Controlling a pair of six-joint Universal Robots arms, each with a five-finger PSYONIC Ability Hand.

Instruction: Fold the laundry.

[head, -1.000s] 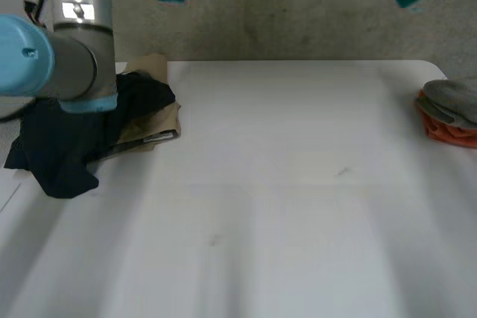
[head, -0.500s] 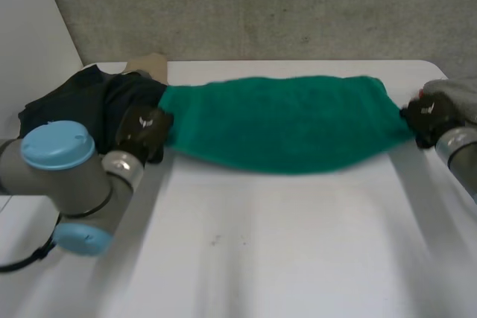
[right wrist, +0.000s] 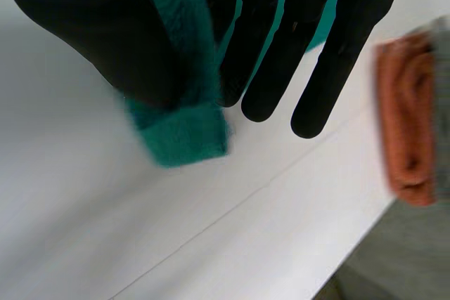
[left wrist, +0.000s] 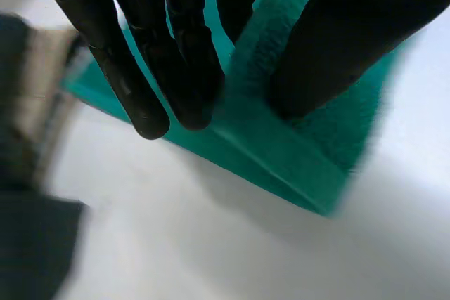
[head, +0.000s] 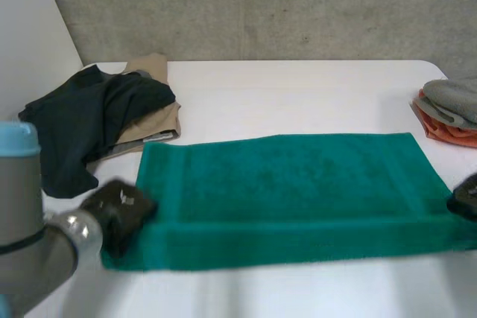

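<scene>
A: Where does the laundry lie?
B: The green towel is spread flat on the table. Its 2 near corners are pinched between thumb and fingers by the left hand and the right hand.
A: Best handling?
B: Raise both corners level, with the edge taut.

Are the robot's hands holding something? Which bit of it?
Yes, both hold the green towel. The left hand pinches its near left corner and the right hand pinches its near right corner.
</scene>
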